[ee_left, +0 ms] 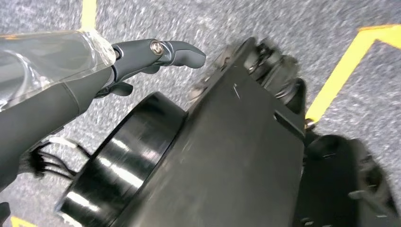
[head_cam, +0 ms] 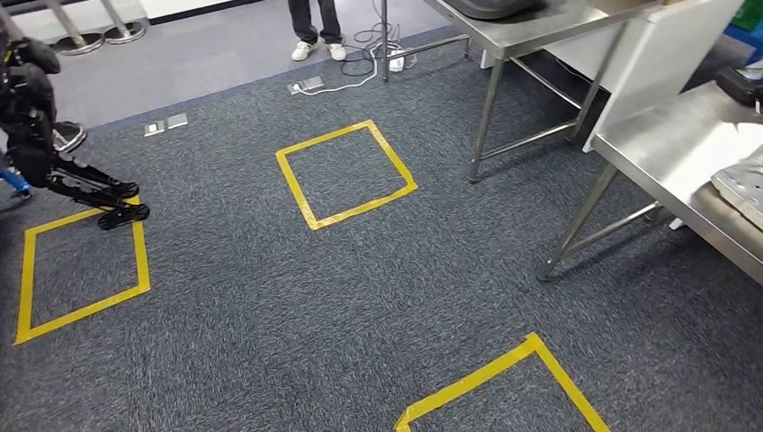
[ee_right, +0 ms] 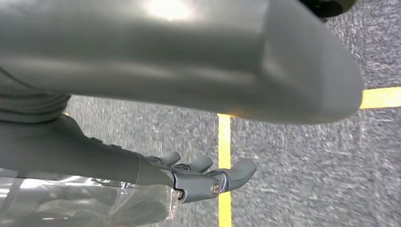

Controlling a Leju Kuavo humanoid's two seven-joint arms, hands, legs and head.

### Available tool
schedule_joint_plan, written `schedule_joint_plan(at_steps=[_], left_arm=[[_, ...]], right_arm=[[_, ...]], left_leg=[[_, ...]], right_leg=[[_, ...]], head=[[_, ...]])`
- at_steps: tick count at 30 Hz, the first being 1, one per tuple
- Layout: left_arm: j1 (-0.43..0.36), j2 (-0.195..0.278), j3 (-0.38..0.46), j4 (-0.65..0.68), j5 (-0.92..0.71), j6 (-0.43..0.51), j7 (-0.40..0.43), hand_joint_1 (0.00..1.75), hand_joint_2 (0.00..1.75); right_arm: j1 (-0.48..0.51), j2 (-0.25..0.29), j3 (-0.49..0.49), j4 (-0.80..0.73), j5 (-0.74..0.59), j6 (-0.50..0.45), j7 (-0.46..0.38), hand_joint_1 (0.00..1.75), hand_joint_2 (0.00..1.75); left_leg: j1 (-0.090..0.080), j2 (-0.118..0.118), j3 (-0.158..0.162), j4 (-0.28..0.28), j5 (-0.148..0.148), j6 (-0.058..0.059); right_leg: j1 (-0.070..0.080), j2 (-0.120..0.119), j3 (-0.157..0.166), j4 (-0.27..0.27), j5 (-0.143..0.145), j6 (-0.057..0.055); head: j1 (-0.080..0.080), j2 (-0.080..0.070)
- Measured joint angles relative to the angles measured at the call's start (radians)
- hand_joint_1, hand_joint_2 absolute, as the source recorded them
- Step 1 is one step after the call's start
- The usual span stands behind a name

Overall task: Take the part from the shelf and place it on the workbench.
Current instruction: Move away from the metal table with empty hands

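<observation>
My left hand (ee_left: 142,56) hangs over the grey carpet in the left wrist view, fingers stretched out and nothing in them. My right hand (ee_right: 203,177) also hangs above the carpet near a yellow tape line (ee_right: 224,156), fingers spread and holding nothing. A steel workbench (head_cam: 666,153) stands at the right of the head view. A grey shoe lies at its right edge and a black object (head_cam: 742,85) behind it; I cannot tell whether either is the part.
A second steel table (head_cam: 540,31) stands behind the workbench. Yellow tape squares (head_cam: 346,175) mark the carpet. A black legged machine (head_cam: 36,135) stands at the far left. A person's legs (head_cam: 317,27) and floor cables (head_cam: 360,67) are at the back.
</observation>
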Motion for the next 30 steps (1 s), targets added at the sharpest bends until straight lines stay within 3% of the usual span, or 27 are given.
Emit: schedule_joint_plan(at_steps=[2,4,5,7,8,9,10,11,12,13,15,17,18,19,20,22,24,26,27,28,29,30], left_arm=[[0.004,0.0,0.0,0.0,-0.001,0.0,0.0,0.0,1.75],[0.005,0.001,0.0,0.0,0.0,-0.001,0.0,0.0,1.75],[0.007,0.001,0.0,0.0,0.0,-0.001,-0.001,0.0,1.75],[0.006,0.001,0.0,0.0,-0.001,-0.002,-0.002,0.0,1.75],[0.006,0.0,-0.001,0.0,-0.001,-0.003,-0.003,0.0,1.75],[0.006,-0.001,-0.001,0.0,-0.001,-0.003,-0.003,0.0,1.75],[0.006,-0.001,-0.001,0.0,-0.001,-0.003,-0.003,0.0,1.75],[0.007,-0.001,-0.001,0.0,-0.001,-0.003,-0.003,0.0,1.75],[0.007,-0.001,-0.001,0.0,-0.001,-0.003,-0.003,0.0,1.75],[0.007,-0.002,-0.001,0.0,-0.001,-0.003,-0.003,0.0,1.75],[0.007,-0.002,-0.001,0.0,-0.001,-0.003,-0.004,0.0,1.75],[0.006,-0.002,-0.001,0.0,-0.001,-0.003,-0.004,0.0,1.75],[0.006,-0.001,-0.001,0.0,-0.001,-0.003,-0.004,0.0,1.75],[0.007,-0.001,-0.001,0.0,-0.001,-0.003,-0.004,0.0,1.75],[0.007,-0.001,-0.001,0.0,-0.001,-0.003,-0.004,0.0,1.75],[0.006,0.0,-0.001,0.0,0.0,-0.003,-0.004,0.0,1.75],[0.0,0.0,-0.001,0.0,0.0,-0.004,-0.004,0.0,1.75],[-0.006,0.0,0.0,0.0,0.002,-0.005,-0.006,0.0,1.75],[-0.007,0.0,0.0,0.0,0.002,-0.006,-0.007,0.0,1.75],[-0.007,0.0,0.0,0.0,0.002,-0.006,-0.007,0.0,1.75],[-0.005,-0.001,0.0,0.0,0.002,-0.006,-0.006,0.0,1.75],[-0.001,0.0,-0.001,0.0,0.001,-0.005,-0.005,0.0,1.75]], right_arm=[[0.0,0.0,0.001,0.0,0.0,0.0,0.001,0.0,0.0],[0.0,0.0,0.003,0.0,0.0,0.0,0.002,0.0,0.0],[-0.001,0.0,0.003,-0.001,0.0,0.0,0.002,0.0,0.0],[-0.004,0.0,0.004,-0.002,0.0,0.001,0.001,0.0,0.0],[-0.003,0.0,0.005,-0.002,-0.001,0.001,0.001,0.0,0.0],[-0.002,0.0,0.005,-0.002,-0.001,0.001,0.001,0.0,0.0],[0.0,0.0,0.006,-0.002,-0.001,0.001,0.001,0.0,0.0],[0.002,0.0,0.006,-0.002,-0.001,0.001,0.001,0.0,0.0],[0.003,-0.001,0.006,-0.002,-0.002,0.0,0.001,0.0,0.0],[0.004,-0.001,0.006,-0.002,-0.002,0.0,0.0,0.0,0.0],[0.004,-0.002,0.006,-0.001,-0.002,0.0,0.0,0.0,0.0],[0.003,-0.002,0.007,-0.001,-0.002,0.0,0.001,0.0,0.0],[0.003,-0.001,0.007,-0.001,-0.002,0.0,0.001,0.0,0.0],[0.002,-0.001,0.007,-0.001,-0.002,0.0,0.002,0.0,0.0],[0.001,-0.001,0.007,-0.001,-0.002,0.0,0.003,0.0,0.0],[0.001,-0.001,0.007,-0.001,-0.002,0.0,0.005,0.0,0.0],[0.002,-0.002,0.008,-0.001,-0.003,0.0,0.007,0.0,0.0],[0.003,-0.003,0.008,0.0,-0.003,0.0,0.008,0.0,0.0],[0.003,-0.003,0.008,0.0,-0.003,0.0,0.008,0.0,0.0],[0.003,-0.002,0.008,-0.001,-0.003,0.0,0.008,0.0,0.0],[0.002,-0.002,0.008,-0.001,-0.003,0.0,0.008,0.0,0.0],[0.001,-0.002,0.008,-0.001,-0.003,0.0,0.008,0.0,0.0]], left_leg=[[-0.015,0.042,0.027,-0.07,0.015,0.01],[-0.018,0.02,0.026,-0.078,0.017,0.016],[-0.015,0.005,0.029,-0.084,0.021,0.019],[-0.005,-0.023,0.037,-0.095,0.029,0.027],[-0.003,-0.036,0.038,-0.096,0.03,0.03],[-0.001,-0.05,0.038,-0.096,0.03,0.032],[0.0,-0.067,0.038,-0.096,0.03,0.033],[0.001,-0.083,0.039,-0.095,0.03,0.033],[0.003,-0.1,0.041,-0.094,0.029,0.031],[0.006,-0.116,0.044,-0.093,0.028,0.029],[0.009,-0.144,0.045,-0.084,0.02,0.017],[0.01,-0.166,0.038,-0.076,0.015,0.002],[0.01,-0.177,0.034,-0.074,0.015,-0.004],[0.013,-0.187,0.031,-0.076,0.016,-0.008],[0.014,-0.183,0.029,-0.073,0.014,-0.012],[0.013,-0.136,0.004,-0.021,-0.014,-0.02],[0.012,-0.082,-0.059,0.108,-0.076,-0.026],[0.012,-0.071,-0.118,0.229,-0.118,-0.028],[0.012,-0.069,-0.123,0.242,-0.113,-0.026],[0.011,-0.065,-0.108,0.214,-0.09,-0.023],[0.008,-0.055,-0.073,0.147,-0.053,-0.016],[0.002,-0.028,-0.033,0.068,-0.02,-0.007]], right_leg=[[0.003,-0.022,0.001,0.001,-0.004,0.006],[0.003,-0.045,0.004,-0.001,-0.008,0.014],[0.001,-0.036,0.007,0.003,-0.013,0.019],[-0.002,0.024,-0.013,0.059,-0.05,0.027],[-0.004,0.061,-0.04,0.12,-0.081,0.029],[-0.004,0.08,-0.077,0.194,-0.114,0.03],[-0.005,0.087,-0.113,0.258,-0.135,0.032],[-0.006,0.088,-0.135,0.294,-0.137,0.034],[-0.008,0.089,-0.139,0.288,-0.118,0.037],[-0.011,0.092,-0.123,0.243,-0.081,0.039],[-0.021,0.13,-0.064,0.1,-0.006,0.047],[-0.027,0.167,-0.031,0.022,0.019,0.045],[-0.025,0.17,-0.029,0.016,0.014,0.039],[-0.024,0.158,-0.029,0.016,0.015,0.031],[-0.023,0.145,-0.028,0.015,0.015,0.024],[-0.022,0.119,-0.027,0.013,0.016,0.011],[-0.016,0.092,-0.026,0.012,0.013,0.003],[-0.011,0.061,-0.024,0.013,0.008,-0.001],[-0.008,0.047,-0.021,0.013,0.006,-0.002],[-0.006,0.035,-0.017,0.013,0.003,-0.003],[-0.005,0.023,-0.012,0.012,-0.001,-0.002],[-0.003,0.014,-0.007,0.012,-0.004,-0.002]], head=[[0.0,0.0],[0.001,0.0],[0.001,0.0],[0.002,0.0],[0.003,0.0],[0.004,0.0],[0.005,0.0],[0.005,0.0],[0.005,0.0],[0.005,0.0],[0.005,0.0],[0.005,0.0],[0.005,0.0],[0.004,0.0],[0.005,0.0],[0.002,0.0],[-0.001,0.0],[-0.001,0.0],[-0.001,0.0],[-0.002,0.0],[-0.002,0.0],[-0.001,0.0]])
